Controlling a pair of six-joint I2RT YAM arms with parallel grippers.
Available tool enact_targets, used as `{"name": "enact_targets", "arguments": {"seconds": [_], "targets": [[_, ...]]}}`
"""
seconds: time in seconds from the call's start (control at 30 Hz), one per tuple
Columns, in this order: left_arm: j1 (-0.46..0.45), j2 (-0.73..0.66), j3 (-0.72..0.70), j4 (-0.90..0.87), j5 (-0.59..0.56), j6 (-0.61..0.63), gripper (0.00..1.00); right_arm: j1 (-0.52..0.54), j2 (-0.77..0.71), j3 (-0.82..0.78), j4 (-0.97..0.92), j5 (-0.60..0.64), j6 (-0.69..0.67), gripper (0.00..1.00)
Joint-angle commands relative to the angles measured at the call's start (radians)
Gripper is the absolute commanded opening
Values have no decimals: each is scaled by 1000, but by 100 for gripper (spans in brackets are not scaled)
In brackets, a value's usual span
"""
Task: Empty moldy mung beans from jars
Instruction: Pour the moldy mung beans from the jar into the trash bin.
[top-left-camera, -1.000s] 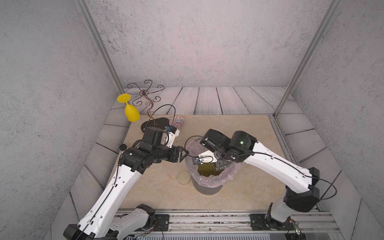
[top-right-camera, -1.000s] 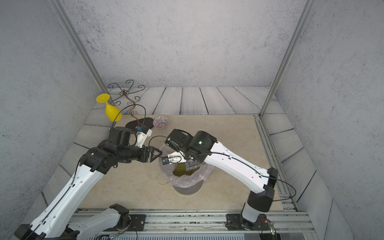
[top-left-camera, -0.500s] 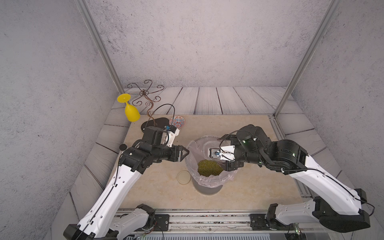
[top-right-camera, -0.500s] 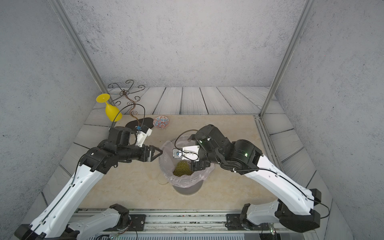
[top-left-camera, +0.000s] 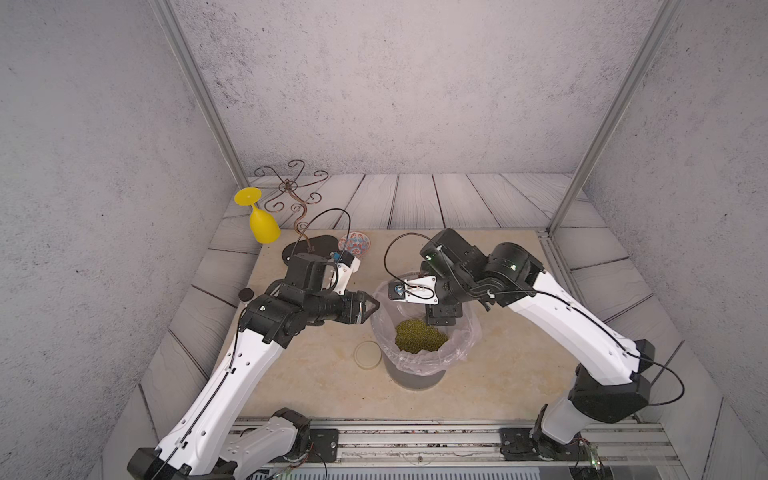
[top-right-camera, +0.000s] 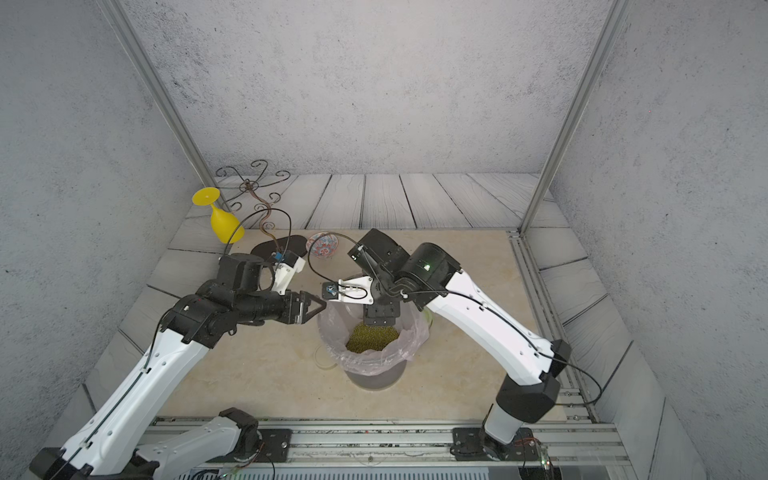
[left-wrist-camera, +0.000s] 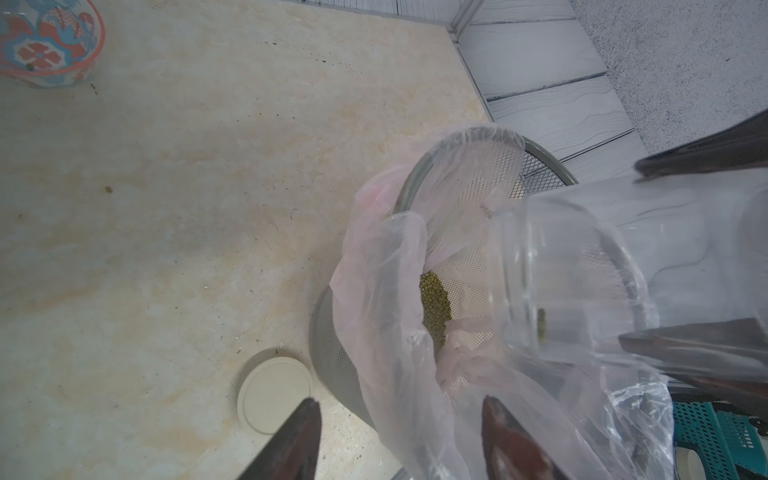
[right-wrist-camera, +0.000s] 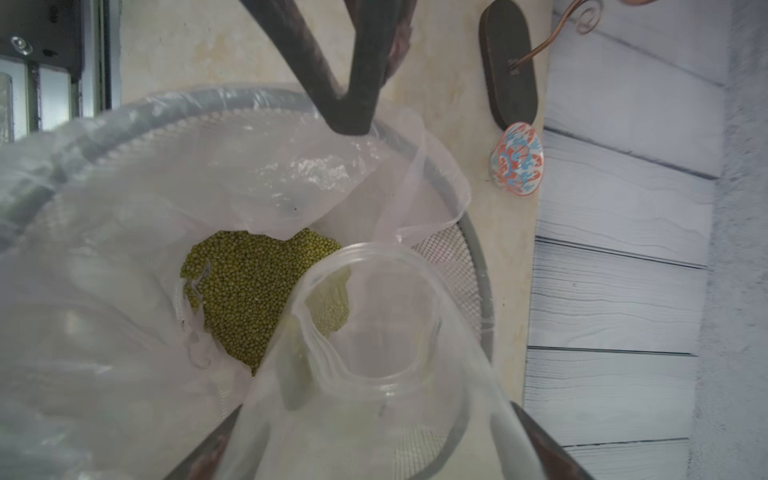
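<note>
Two overhead views; wrist close-ups of bin (left-wrist-camera: 328, 357)

Grey speckled walls (top-left-camera: 395, 83) closed in three sides, with metal posts (top-left-camera: 197, 91) in the far corners. A beige slab (top-left-camera: 316, 374) lay on pale grey planks (top-left-camera: 415, 199).

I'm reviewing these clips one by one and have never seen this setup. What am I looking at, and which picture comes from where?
Two white robot arms work at a table. Two pictures look down on the whole scene; the other two come from a camera on each arm's wrist. The right gripper holds a clear glass jar, nearly empty, tipped over a grey bin lined with plastic, where green beans lie heaped. The left gripper is open beside the bin's rim, holding nothing. A beige lid lies beside the bin; further back are a patterned bowl, a yellow goblet and a wire stand.
</note>
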Motion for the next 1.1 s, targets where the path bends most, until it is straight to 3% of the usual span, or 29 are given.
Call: {"name": "enact_targets", "arguments": {"seconds": [0.0, 0.13, 0.43, 0.63, 0.87, 1.07], "targets": [[-3, -10, -9, -9, 10, 26, 63, -50, 76, 108, -129, -74, 20, 79], [-3, -11, -11, -5, 27, 26, 64, -95, 168, 213, -211, -120, 62, 80], [-3, 3, -34, 14, 43, 29, 64, -114, 202, 129, -232, -150, 139, 83], [-3, 5, -46, 19, 48, 30, 64, -158, 223, 110, -201, -341, 222, 81], [-3, 8, -61, 15, 38, 39, 64, -184, 245, 85, -223, -458, 295, 80], [-3, 3, -61, 9, 33, 38, 64, -265, 216, 9, -205, -665, 392, 75]]}}
